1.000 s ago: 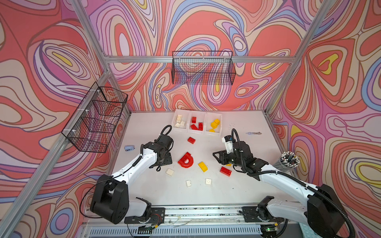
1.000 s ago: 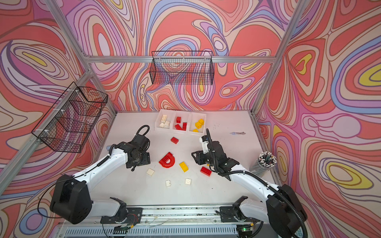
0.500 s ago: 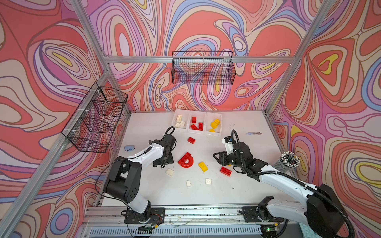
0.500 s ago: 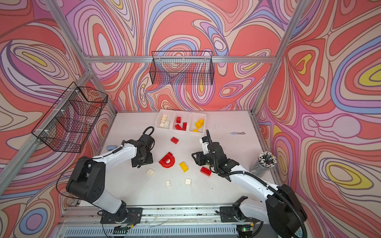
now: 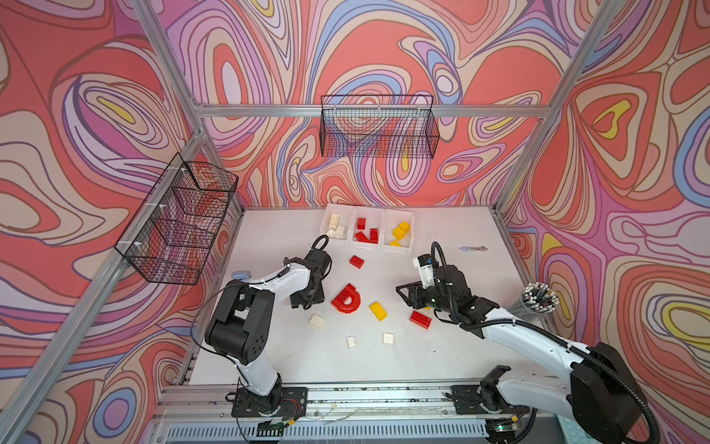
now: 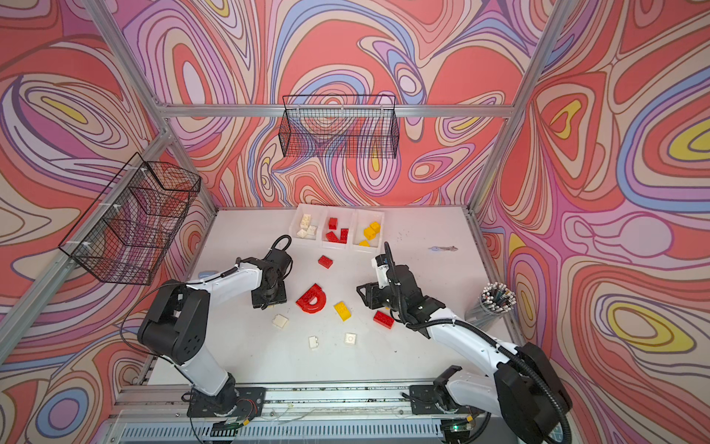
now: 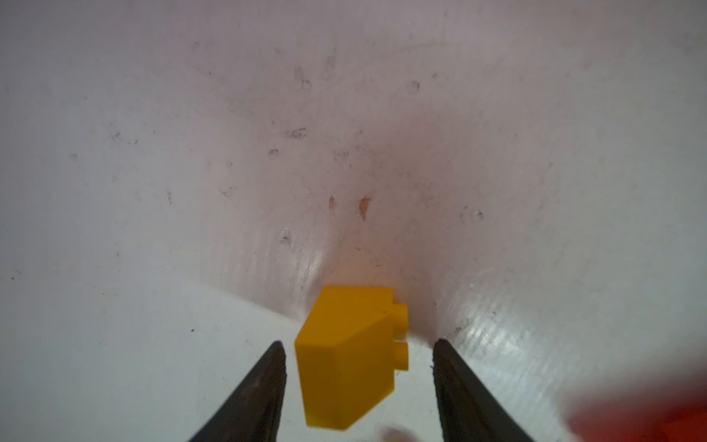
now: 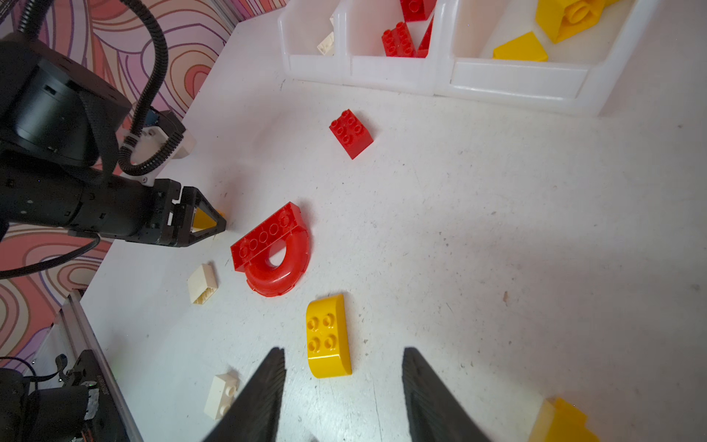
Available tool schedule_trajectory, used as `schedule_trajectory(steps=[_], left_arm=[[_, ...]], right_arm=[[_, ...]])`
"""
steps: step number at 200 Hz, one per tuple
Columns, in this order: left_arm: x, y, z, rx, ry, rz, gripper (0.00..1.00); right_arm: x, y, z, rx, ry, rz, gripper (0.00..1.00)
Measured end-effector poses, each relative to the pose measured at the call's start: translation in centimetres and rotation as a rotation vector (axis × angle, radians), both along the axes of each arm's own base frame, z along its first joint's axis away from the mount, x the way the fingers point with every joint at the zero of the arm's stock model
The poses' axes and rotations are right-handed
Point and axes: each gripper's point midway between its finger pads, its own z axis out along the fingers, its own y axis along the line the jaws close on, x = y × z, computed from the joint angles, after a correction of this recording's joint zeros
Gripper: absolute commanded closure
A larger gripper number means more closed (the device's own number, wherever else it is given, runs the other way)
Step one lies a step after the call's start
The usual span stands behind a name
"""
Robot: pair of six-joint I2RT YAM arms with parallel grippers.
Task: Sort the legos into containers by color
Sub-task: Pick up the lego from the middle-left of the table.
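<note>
My left gripper is down at the table, open, its fingers on either side of a small yellow lego with a gap on each side. It shows in both top views, left of the red D-shaped arch. My right gripper hovers open and holds nothing, just short of a rounded yellow lego. Loose red legos and white ones lie around. The three white containers at the back hold white, red and yellow bricks.
A light-blue stapler lies at the left table edge. A cup of pens stands at the right edge. Black wire baskets hang on the back wall and the left wall. A small tool lies at the far right.
My left arm has folded in closer, and its jaws have narrowed around the small yellow lego. The right arm and the loose bricks have not moved.
</note>
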Motion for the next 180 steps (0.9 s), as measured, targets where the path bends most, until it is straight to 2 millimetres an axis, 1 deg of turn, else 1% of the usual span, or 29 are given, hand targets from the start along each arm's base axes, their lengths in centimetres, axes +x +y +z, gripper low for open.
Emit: schedule_trajectory(steps=[35,54,75,114,180], left_arm=[[0.1,0.0,-0.3,0.003,0.004,-0.001,0.6],[0.3,-0.1,-0.4,0.002,0.0,-0.003,0.64],[0.5,-0.1,-0.4,0.002,-0.003,-0.005,0.75],[0.8,-0.3,-0.2,-0.002,-0.013,-0.01,0.78],[1.0,-0.9,0.0,-0.035,-0.011,-0.022,0.79]], right_arm=[[0.0,0.0,0.1,0.002,-0.003,0.0,0.48],[0.0,0.0,0.1,0.002,-0.003,0.001,0.48],[0.0,0.0,0.1,0.002,-0.003,0.001,0.48],[0.0,0.1,0.1,0.003,-0.002,0.003,0.48],[0.0,0.1,-0.1,0.001,0.004,0.005,0.48]])
